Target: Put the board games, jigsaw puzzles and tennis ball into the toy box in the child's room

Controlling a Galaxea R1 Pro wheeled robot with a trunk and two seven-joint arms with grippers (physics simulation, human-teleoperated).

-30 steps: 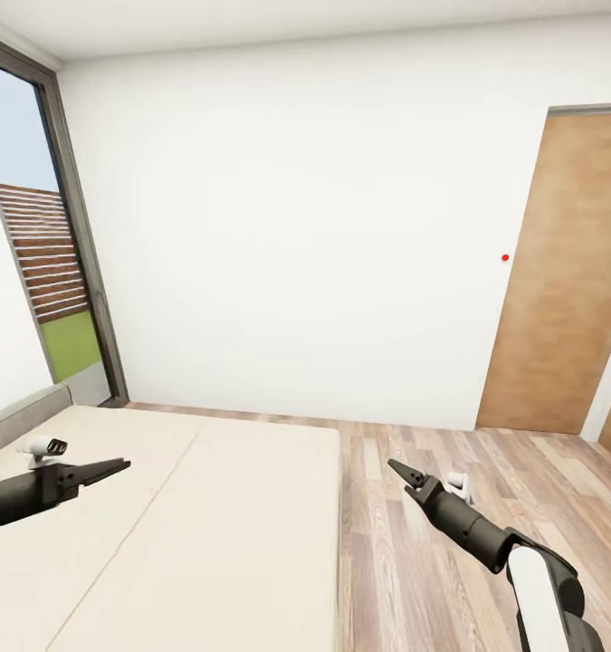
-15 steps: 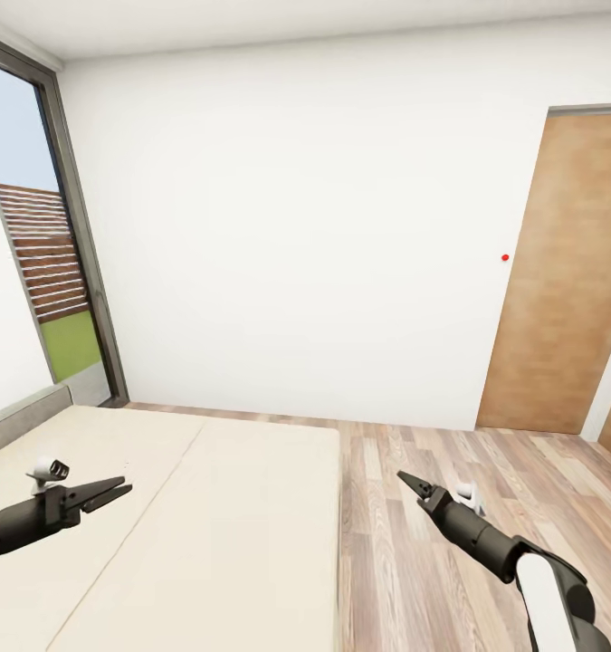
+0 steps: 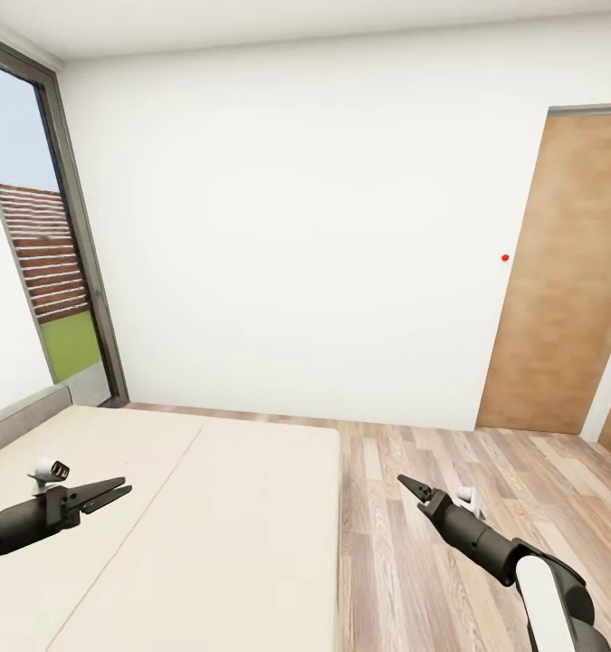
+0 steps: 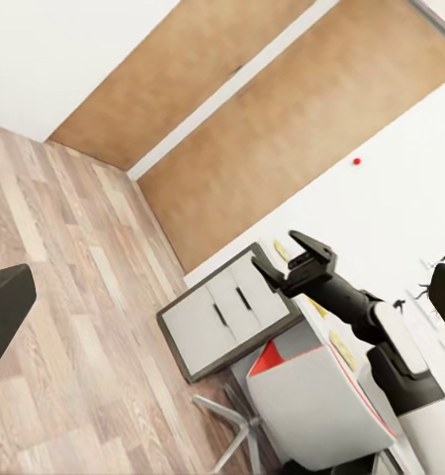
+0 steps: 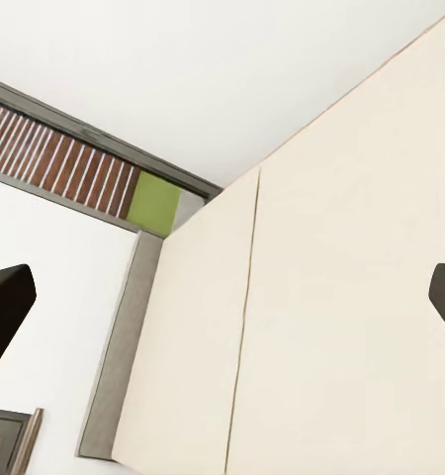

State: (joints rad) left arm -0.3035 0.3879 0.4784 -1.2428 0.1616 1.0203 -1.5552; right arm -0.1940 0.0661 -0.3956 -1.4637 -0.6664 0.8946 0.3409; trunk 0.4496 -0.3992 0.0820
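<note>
From the head, the robot looks over a big cream bed (image 3: 205, 507) with a white wall (image 3: 296, 226), a window (image 3: 33, 263) and a brown door (image 3: 568, 272) behind it. The left end effector (image 3: 115, 492) hangs over the bed with its tips a little spread and holds nothing. The right end effector (image 3: 406, 484) hangs over the wood floor (image 3: 432, 543); its tips are spread open. The bed part seen here has no board games on it, so the robot is likely looking for toys, and next it should turn to find them. The left wrist shows drawers (image 4: 232, 312) and a chair (image 4: 311, 406) by two doors. The right wrist shows bare bed.
</note>
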